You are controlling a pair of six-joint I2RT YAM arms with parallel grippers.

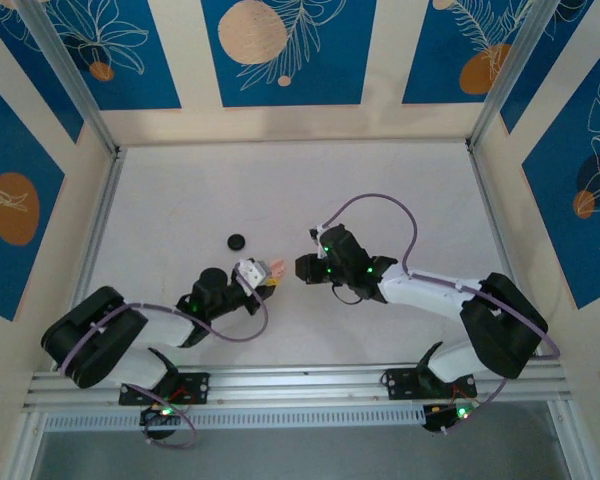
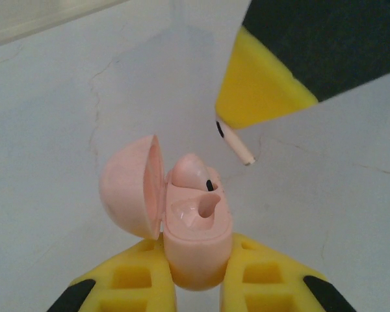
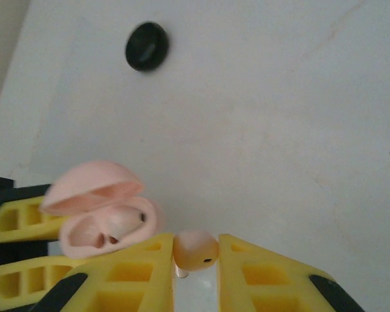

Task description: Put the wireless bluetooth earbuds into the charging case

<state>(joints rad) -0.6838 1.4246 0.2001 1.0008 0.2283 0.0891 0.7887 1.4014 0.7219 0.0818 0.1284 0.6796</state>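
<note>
Pink earbud (image 3: 195, 249) is pinched between the yellow fingers of the right end effector (image 3: 195, 256), just beside the open pink charging case (image 2: 196, 250). In the left wrist view its stem pokes out below one yellow finger, which hides the bud's head. The left end effector (image 2: 195, 276) is clamped on the lower body of the case, whose bottom shows between the yellow fingers. The lid (image 2: 131, 188) is swung open to one side. A second pink earbud (image 2: 190, 170) sits in the case's far socket (its stem is sunk out of sight), and the nearer socket (image 2: 196, 212) is bare. A black case (image 3: 147, 45) lies on the desk (image 1: 380, 190) well beyond the pink case; whether it is latched cannot be told. From above, only the pink case shows between the two end effectors.
</note>
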